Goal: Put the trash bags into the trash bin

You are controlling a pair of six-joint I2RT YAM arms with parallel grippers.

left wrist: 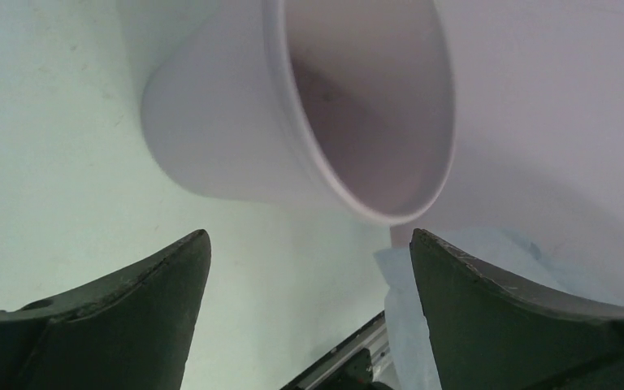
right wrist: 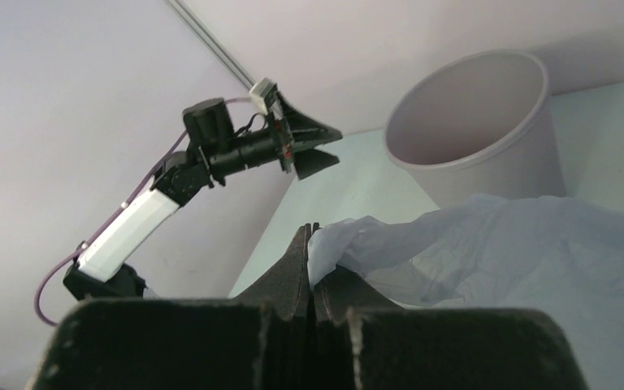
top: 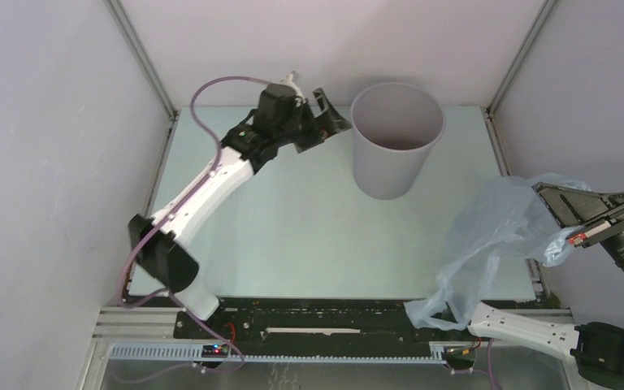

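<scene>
The grey round trash bin (top: 396, 146) stands upright at the back middle of the table, open and empty inside; it also shows in the left wrist view (left wrist: 292, 106) and the right wrist view (right wrist: 475, 122). My left gripper (top: 325, 123) is open and empty, just left of the bin's rim. My right gripper (top: 556, 213) is shut on the pale blue trash bag (top: 491, 244), held up at the table's right edge. The bag hangs down to the front rail. In the right wrist view the bag (right wrist: 536, 252) drapes to the right from my gripper (right wrist: 313, 236).
Pale walls with metal corner posts (top: 142, 61) close in the table on three sides. A black rail (top: 317, 313) runs along the near edge by the arm bases. The table's right edge (top: 500, 150) lies under the hanging bag.
</scene>
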